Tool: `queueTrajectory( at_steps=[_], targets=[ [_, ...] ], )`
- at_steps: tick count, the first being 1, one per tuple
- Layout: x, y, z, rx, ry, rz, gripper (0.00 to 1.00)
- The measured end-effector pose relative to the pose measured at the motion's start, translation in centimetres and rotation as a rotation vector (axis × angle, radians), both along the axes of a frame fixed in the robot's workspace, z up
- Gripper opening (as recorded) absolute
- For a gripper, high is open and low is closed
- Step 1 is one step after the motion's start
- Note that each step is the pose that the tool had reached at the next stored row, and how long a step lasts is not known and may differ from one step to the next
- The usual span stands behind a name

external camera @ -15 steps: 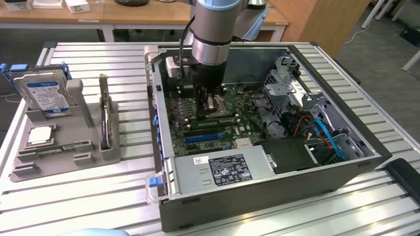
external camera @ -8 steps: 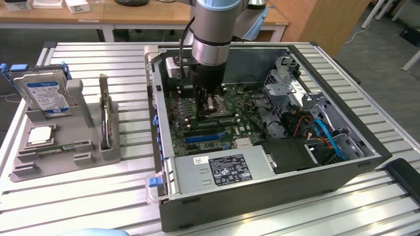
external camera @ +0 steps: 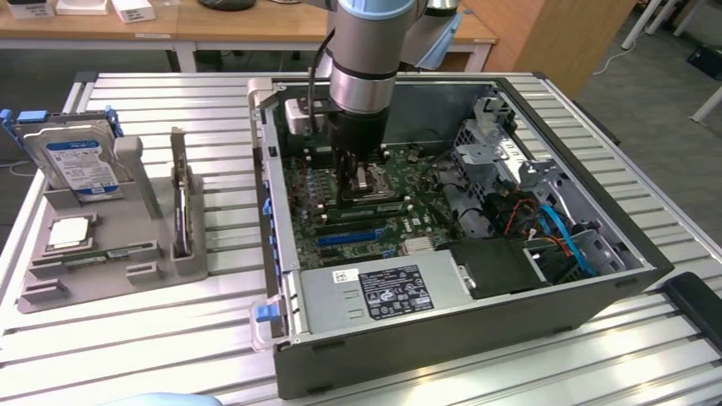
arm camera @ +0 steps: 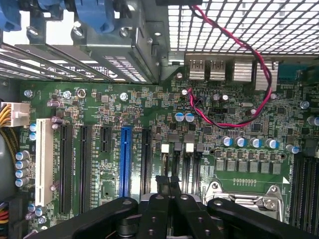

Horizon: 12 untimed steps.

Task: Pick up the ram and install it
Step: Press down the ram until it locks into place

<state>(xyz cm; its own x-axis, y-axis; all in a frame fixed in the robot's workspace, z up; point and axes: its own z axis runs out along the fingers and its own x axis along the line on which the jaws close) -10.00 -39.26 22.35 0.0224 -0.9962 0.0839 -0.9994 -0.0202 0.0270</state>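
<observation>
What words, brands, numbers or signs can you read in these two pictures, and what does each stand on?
No text can be read with certainty.
Blue and white label on the hard drive: printed, but too blurred to read.
Black label on the power supply: white print and marks, too small to read.
White lettering on the motherboard beside the slots: too small to read.
</observation>
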Motion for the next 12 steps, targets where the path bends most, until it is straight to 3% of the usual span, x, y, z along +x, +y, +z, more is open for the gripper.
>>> queueTrajectory(
  at_steps=[9,12],
  targets=[
    [0.01,-0.07,-0.04,0.0001,0.0001,-0.002,0.1],
    [0.03,-0.12,-0.03,0.0031,0.0002,-0.002,0.1]
  ],
)
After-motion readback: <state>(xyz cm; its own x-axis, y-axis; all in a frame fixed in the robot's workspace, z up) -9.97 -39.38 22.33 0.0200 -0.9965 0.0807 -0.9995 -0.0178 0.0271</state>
